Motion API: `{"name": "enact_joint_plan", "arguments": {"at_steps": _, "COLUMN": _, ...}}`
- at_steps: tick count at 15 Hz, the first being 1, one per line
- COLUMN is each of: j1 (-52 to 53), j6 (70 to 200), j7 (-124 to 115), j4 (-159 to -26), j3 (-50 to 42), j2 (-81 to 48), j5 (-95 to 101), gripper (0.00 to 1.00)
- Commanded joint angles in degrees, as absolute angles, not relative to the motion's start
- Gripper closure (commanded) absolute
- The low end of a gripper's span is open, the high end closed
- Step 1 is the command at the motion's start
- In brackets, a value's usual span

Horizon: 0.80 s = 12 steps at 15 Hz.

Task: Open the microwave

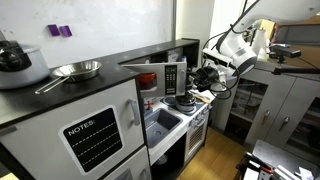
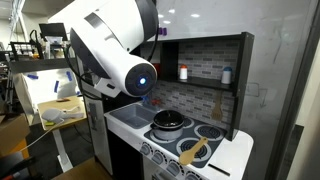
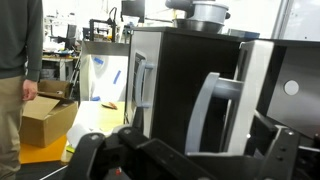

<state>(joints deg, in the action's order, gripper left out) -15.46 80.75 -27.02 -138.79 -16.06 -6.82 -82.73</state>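
The microwave (image 1: pixel 172 78) sits under the dark top shelf of the toy kitchen. Its white-framed door with the dark window looks swung partly outward, with red beside it. My gripper (image 1: pixel 206 78) hangs just to the door's outer side, close to its edge. In the wrist view the door's white curved handle (image 3: pixel 213 108) and white frame (image 3: pixel 250 90) stand right in front of my gripper (image 3: pixel 185 152). The two dark fingers are spread wide at the bottom corners, open, with nothing held. In an exterior view my arm (image 2: pixel 118 52) hides the microwave.
A black pot (image 1: pixel 183 100) stands on the stove below the gripper and also shows in an exterior view (image 2: pixel 170 122). The fridge door with the NOTES board (image 1: pixel 95 135) is nearer. A pan (image 1: pixel 76 70) lies on top. A person (image 3: pixel 18 70) and a cardboard box (image 3: pixel 45 118) are behind.
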Motion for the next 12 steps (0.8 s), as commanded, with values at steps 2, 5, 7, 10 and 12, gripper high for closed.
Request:
{"name": "enact_joint_plan", "arguments": {"at_steps": 2, "j1": -14.5, "j6": 81.2, "j7": -27.1, "j4": -139.1, "j3": -15.5, "j2": -5.9, "j5": -81.5, "gripper": 0.0}}
{"name": "enact_joint_plan", "arguments": {"at_steps": 5, "j1": -13.3, "j6": 81.8, "j7": -27.5, "j4": -139.5, "j3": -14.8, "j2": -5.1, "j5": -80.5, "gripper": 0.0}}
{"name": "enact_joint_plan", "arguments": {"at_steps": 7, "j1": -12.5, "j6": 82.0, "j7": -27.5, "j4": -140.0, "j3": -14.6, "j2": -4.5, "j5": -79.3, "gripper": 0.0}}
{"name": "enact_joint_plan", "arguments": {"at_steps": 10, "j1": -12.0, "j6": 82.0, "j7": -27.1, "j4": -141.4, "j3": -14.3, "j2": -3.5, "j5": -77.5, "gripper": 0.0}}
{"name": "enact_joint_plan", "arguments": {"at_steps": 12, "j1": -12.2, "j6": 82.0, "j7": -26.7, "j4": -143.3, "j3": -14.5, "j2": -2.4, "j5": -76.2, "gripper": 0.0}}
